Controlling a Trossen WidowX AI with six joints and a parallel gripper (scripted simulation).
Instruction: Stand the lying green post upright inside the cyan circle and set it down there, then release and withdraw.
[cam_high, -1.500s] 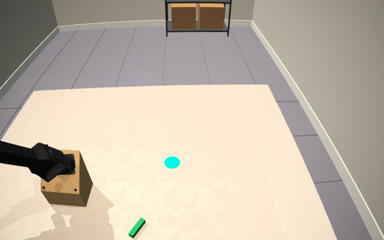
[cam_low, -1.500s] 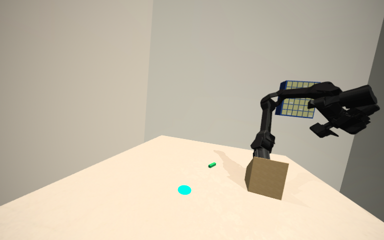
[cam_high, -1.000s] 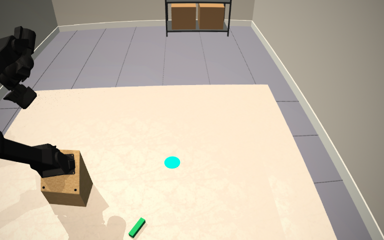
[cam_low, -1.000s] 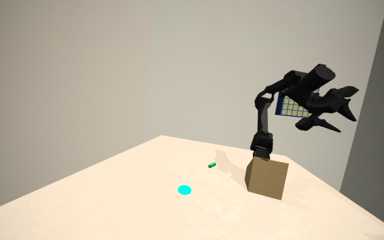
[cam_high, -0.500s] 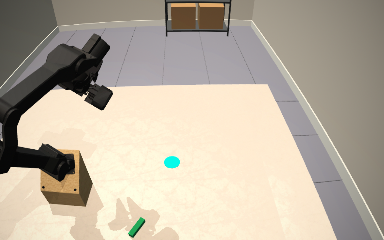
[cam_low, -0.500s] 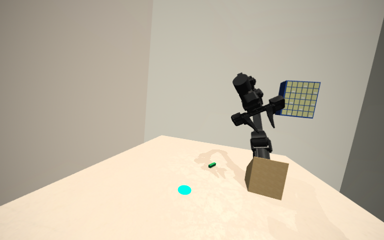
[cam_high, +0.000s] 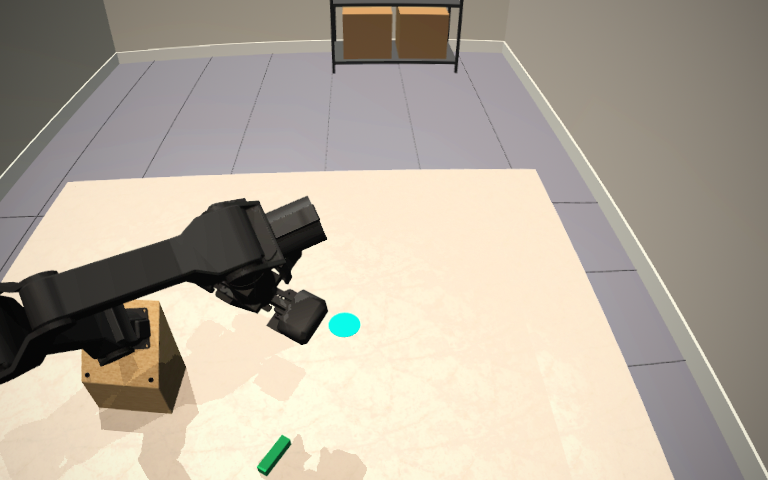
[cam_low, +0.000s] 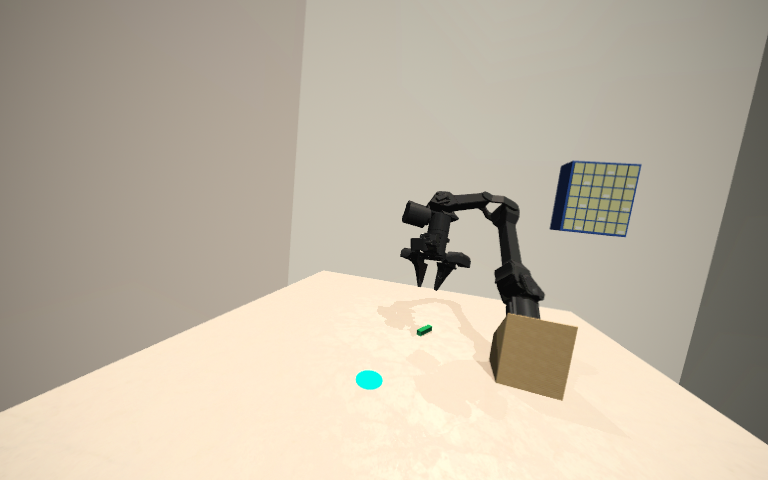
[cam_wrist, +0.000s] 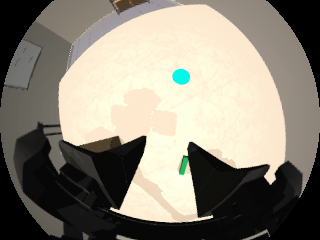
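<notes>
A green post (cam_high: 274, 455) (cam_low: 424, 330) (cam_wrist: 184, 165) lies on its side on the pale table top, well apart from the circle. A flat cyan circle (cam_high: 344, 324) (cam_low: 369, 379) (cam_wrist: 181, 77) has nothing on it. My gripper (cam_low: 427, 288) (cam_wrist: 167, 142) is partly open and empty, pointing down, high above the table. In the wrist view the post shows just left of the right fingertip, far below it. In the top view the arm hides most of the fingers.
A wooden block (cam_high: 130, 397) (cam_low: 535, 356) carries the arm's base on the table top (cam_high: 453, 254) (cam_low: 226, 407). Behind the table stands a black shelf with two brown boxes (cam_high: 367, 35) (cam_high: 422, 35). A blue bin cabinet (cam_low: 601, 198) shows in the background of the exterior view.
</notes>
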